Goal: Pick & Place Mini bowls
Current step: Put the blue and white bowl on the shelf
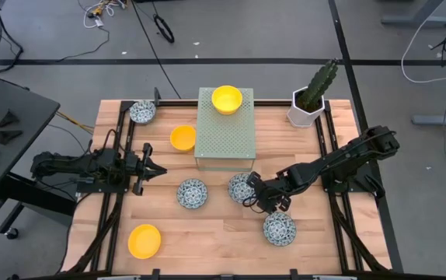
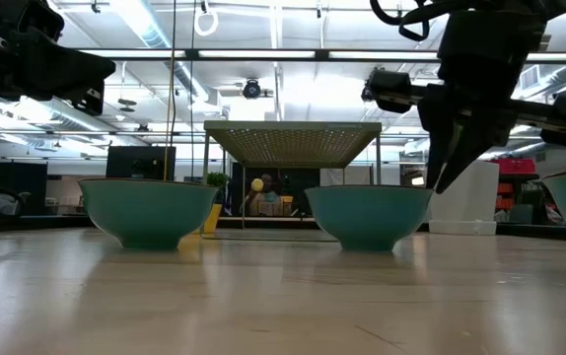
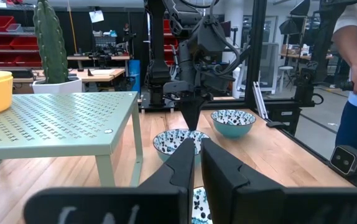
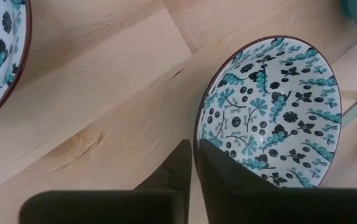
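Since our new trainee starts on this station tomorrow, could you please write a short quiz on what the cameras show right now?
1. True or false: a patterned bowl sits on top of the green perforated stand.
2. The right end effector is at the rim of: A) a yellow bowl, B) a patterned bowl, C) the cactus pot.
3. How many patterned bowls stand on the table in the high view?

Key
1. False: a yellow bowl sits there.
2. B: the patterned bowl beside the stand's near edge.
3. Four.
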You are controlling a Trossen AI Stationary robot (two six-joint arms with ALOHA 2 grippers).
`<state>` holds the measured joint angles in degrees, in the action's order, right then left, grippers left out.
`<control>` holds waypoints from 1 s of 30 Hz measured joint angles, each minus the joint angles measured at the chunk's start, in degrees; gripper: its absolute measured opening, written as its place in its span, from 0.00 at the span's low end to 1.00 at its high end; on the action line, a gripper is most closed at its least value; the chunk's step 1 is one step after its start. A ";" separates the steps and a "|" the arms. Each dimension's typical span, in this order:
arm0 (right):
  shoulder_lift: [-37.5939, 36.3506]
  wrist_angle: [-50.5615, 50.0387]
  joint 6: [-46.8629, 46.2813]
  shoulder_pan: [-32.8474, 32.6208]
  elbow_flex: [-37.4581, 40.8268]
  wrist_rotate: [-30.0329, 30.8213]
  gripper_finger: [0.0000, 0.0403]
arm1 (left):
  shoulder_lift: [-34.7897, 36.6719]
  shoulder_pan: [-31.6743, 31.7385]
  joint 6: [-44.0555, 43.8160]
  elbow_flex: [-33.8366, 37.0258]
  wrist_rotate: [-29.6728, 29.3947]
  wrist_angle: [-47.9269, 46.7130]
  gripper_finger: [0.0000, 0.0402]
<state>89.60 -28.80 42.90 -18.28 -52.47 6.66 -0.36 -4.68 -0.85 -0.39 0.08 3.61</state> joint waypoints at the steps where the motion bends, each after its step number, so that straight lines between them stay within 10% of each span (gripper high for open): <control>1: 0.00 -0.04 0.01 0.00 0.00 0.00 0.09 | 0.01 0.00 0.01 -0.01 0.00 0.01 0.09; 30: 2.27 3.40 -0.41 0.63 0.04 0.07 0.29 | 0.00 0.00 0.00 -0.01 0.00 -0.01 0.09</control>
<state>91.87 -25.40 42.49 -17.65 -52.42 6.73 -0.36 -4.68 -0.85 -0.40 0.08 3.60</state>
